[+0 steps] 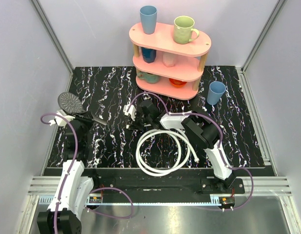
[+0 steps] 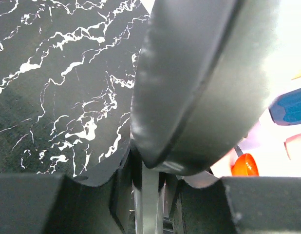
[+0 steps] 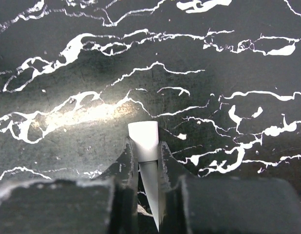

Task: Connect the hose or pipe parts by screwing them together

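The grey round-faced shower head [image 1: 69, 101] lies at the left of the black marbled table, its dark handle [image 1: 90, 118] pointing right. My left gripper [image 1: 76, 123] is shut on that handle. In the left wrist view the shower head's handle fills the middle of the frame above the left gripper [image 2: 149, 168], pinched between the jaws. The white hose [image 1: 160, 152] lies coiled at centre front, one end fitting [image 1: 195, 159] free on the table. My right gripper [image 1: 141, 116] is at the coil's far side. It is shut on the other white end fitting [image 3: 143, 139], just above the table.
A pink three-tier shelf [image 1: 170, 53] with cups stands at the back centre. A blue cup [image 1: 216, 92] stands to its right on the table. Purple cables [image 1: 72, 141] loop along both arms. Grey walls close in the left, right and back sides.
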You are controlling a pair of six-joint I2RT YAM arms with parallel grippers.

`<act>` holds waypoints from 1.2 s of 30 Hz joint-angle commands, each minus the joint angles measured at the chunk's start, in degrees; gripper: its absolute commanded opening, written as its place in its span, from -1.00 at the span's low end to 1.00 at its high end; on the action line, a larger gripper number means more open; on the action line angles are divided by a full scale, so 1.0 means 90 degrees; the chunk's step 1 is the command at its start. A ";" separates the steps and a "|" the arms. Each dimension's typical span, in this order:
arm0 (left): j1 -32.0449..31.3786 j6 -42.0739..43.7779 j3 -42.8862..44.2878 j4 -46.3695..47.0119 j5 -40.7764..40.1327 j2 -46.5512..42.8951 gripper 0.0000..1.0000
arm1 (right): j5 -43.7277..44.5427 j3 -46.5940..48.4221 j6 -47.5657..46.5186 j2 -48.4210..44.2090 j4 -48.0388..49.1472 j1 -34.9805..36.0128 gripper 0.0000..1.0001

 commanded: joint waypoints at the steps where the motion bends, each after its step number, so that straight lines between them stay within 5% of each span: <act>1: 0.0069 -0.0006 0.0179 0.0952 0.0367 0.0151 -1.00 | -0.0096 -0.0226 0.0606 -0.0344 0.0504 0.0139 -0.95; 9: 0.0147 -0.0084 0.0140 0.1724 0.0787 0.0191 -1.00 | 0.0615 -0.0314 0.0247 -0.0968 0.1266 0.0198 -1.00; 21: 0.0196 -0.1479 0.1195 0.0611 -0.0178 0.0465 -1.00 | 0.4267 -0.0333 -0.2184 -0.1302 0.2974 0.0871 -1.00; 36: 0.0196 -0.2487 0.1166 0.0826 -0.0131 0.0679 -1.00 | 0.4124 -0.0558 -0.2586 -0.1565 0.3854 0.1350 -1.00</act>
